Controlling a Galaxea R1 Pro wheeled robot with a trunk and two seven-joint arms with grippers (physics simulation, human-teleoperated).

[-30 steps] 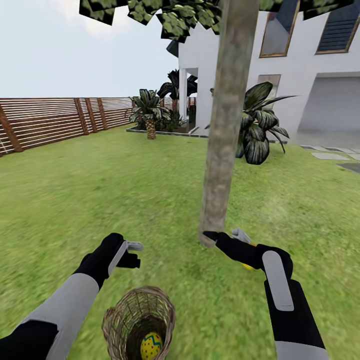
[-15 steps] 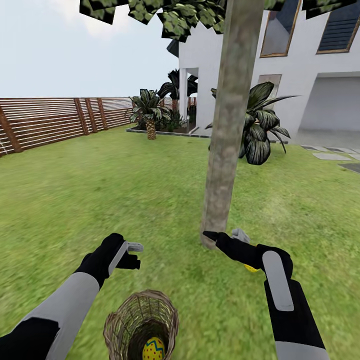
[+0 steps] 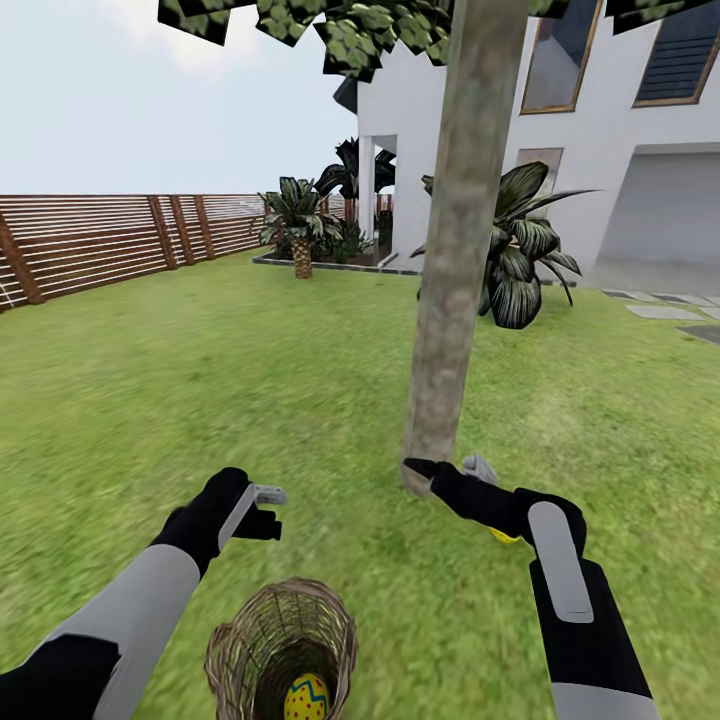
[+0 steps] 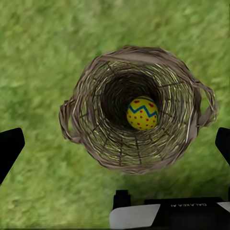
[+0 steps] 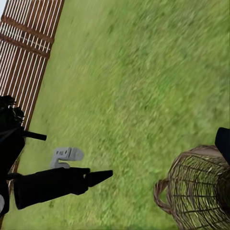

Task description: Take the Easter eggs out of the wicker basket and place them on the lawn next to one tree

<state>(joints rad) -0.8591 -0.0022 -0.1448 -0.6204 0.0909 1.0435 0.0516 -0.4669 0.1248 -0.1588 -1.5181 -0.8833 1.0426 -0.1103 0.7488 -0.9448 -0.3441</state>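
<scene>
The wicker basket stands on the lawn just in front of me, with one yellow Easter egg lying in its bottom. My left gripper hovers open above the basket's far side, its fingers spread wide and holding nothing. My right gripper is open at the foot of the tree. A second Easter egg lies on the grass near the trunk, mostly hidden behind my right forearm.
A brown slat fence runs along the left. A white house and dark broad-leaved plants stand behind the tree. Grey stepping stones lie at the far right. Grass stretches on both sides of the trunk.
The view has shifted very slightly. Both grippers, the basket and the eggs keep their places.
</scene>
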